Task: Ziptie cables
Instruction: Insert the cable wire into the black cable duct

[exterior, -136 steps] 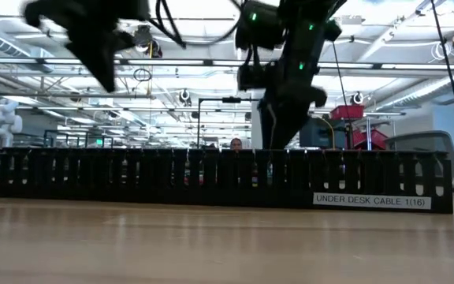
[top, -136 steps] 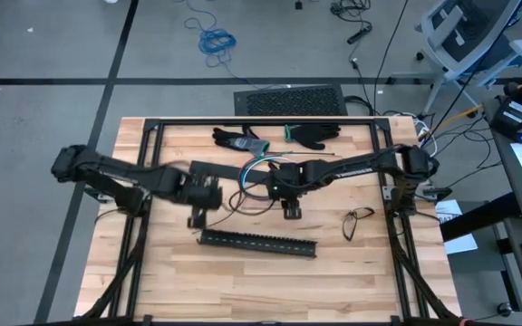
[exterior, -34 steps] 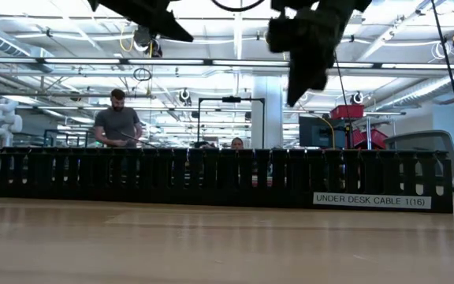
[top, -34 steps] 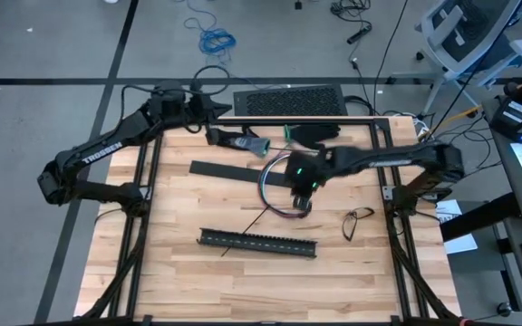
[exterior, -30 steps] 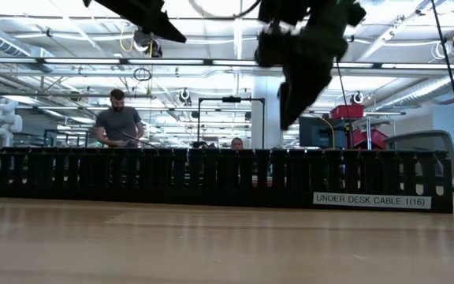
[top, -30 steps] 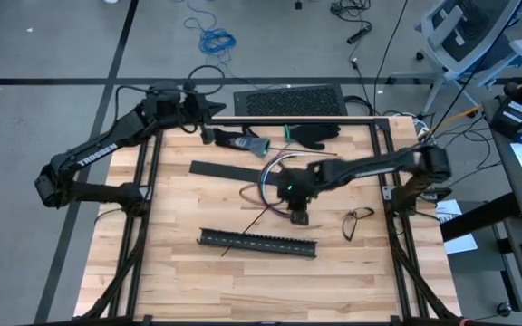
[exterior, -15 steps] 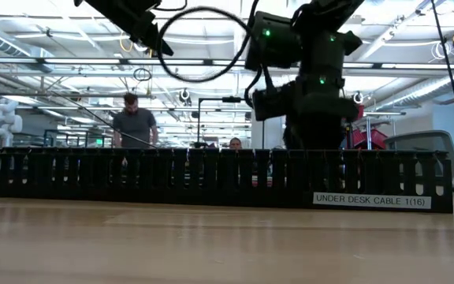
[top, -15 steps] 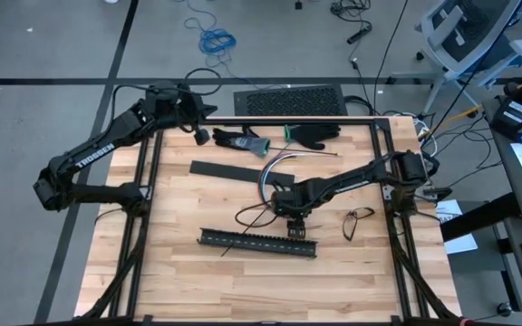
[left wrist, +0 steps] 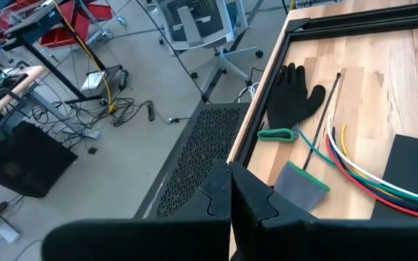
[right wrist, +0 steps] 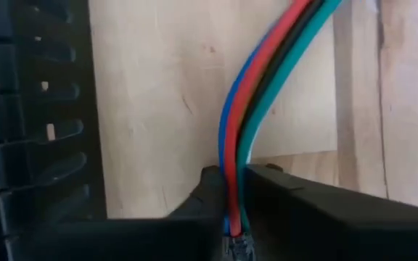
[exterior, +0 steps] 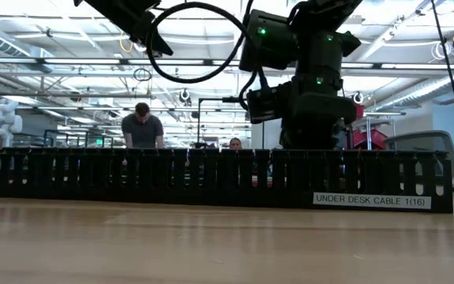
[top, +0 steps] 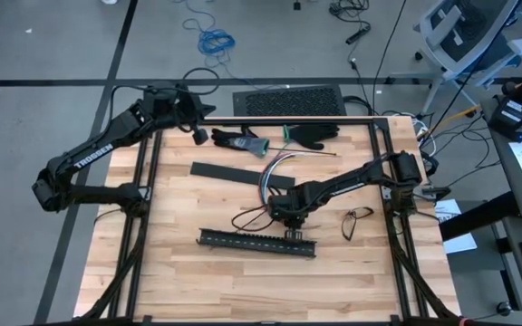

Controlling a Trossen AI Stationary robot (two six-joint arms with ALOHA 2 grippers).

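The cables [top: 266, 177], a bundle of blue, red, black and green wires [right wrist: 267, 65], arc over the middle of the table. My right gripper [top: 289, 228] points down just behind the long black slotted duct [top: 256, 243] and is shut on the bundle. In the low view the duct [exterior: 211, 177] hides its fingers. My left gripper [top: 198, 135] hangs shut above the table's far left edge with nothing in it; its wrist view shows its shut fingers [left wrist: 231, 199] and the cables [left wrist: 354, 170] beyond. My right gripper pinches the bundle near one end [right wrist: 232, 156] between its two fingers [right wrist: 267, 185], all the wires side by side. The fingers come from above, pointing down. From the fingers the wires curve away over the wood toward the table's far side.
A flat black strip [top: 234, 171] lies left of the cables. Two gloves [top: 241, 140] [top: 315, 134] lie by the far edge, and a pair of glasses [top: 359, 218] near the right. Thin dark wires [top: 247, 217] lie next to my right gripper. A person [exterior: 143, 126] stands beyond the table.
My right gripper has come down and toward the table's near edge, ending low just behind the duct. A second person in the room behind has come into view.
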